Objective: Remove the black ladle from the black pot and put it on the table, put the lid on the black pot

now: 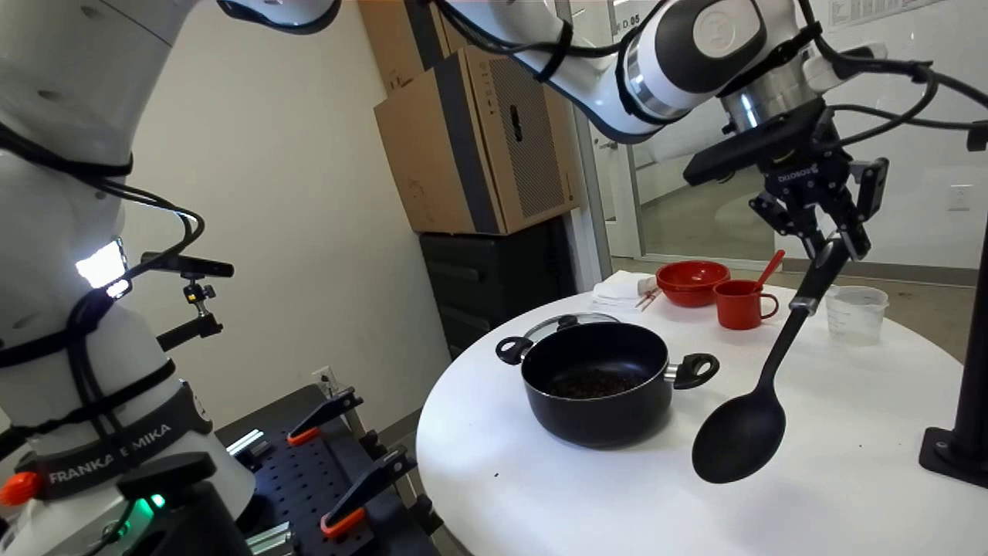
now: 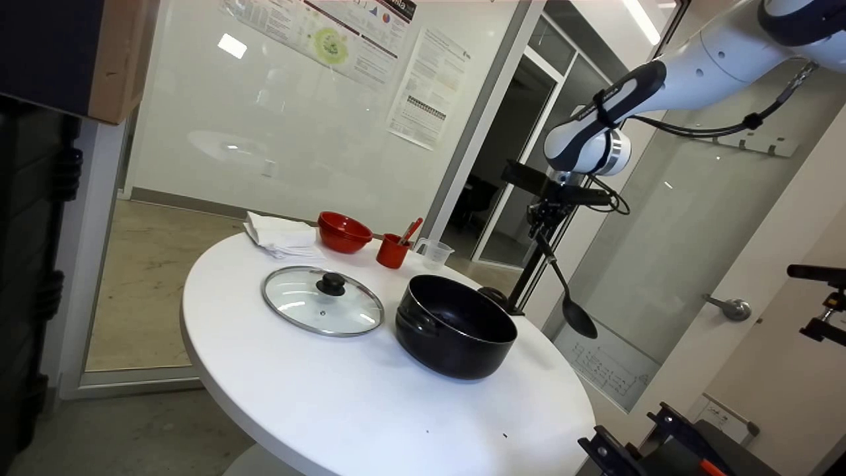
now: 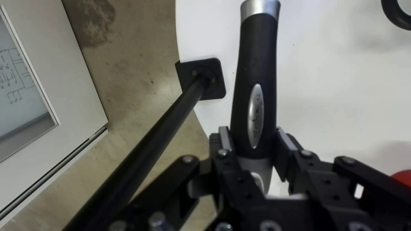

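The black ladle point(image 1: 758, 409), handle clamped in the gripper point(image 1: 836, 245), points bowl-down (long axis steeply slanted).

One long-handled black ladle point(image 1: 760, 405) is hanging down from between the jaws of the black two-fingered gripper point(image 1: 836, 249). One wide round black pot point(image 1: 602, 421), two nested red bowls point(image 1: 691, 297) and one red mug point(image 1: 737, 310) are standing on the round white table point(image 1: 579, 494), left of the jaws in both exterior views. One red-handled utensil point(image 1: 769, 268) is leaning in the mug. One round glass lid point(image 2: 310, 304) is lying near the pot, farther left of the jaws in an exterior view.
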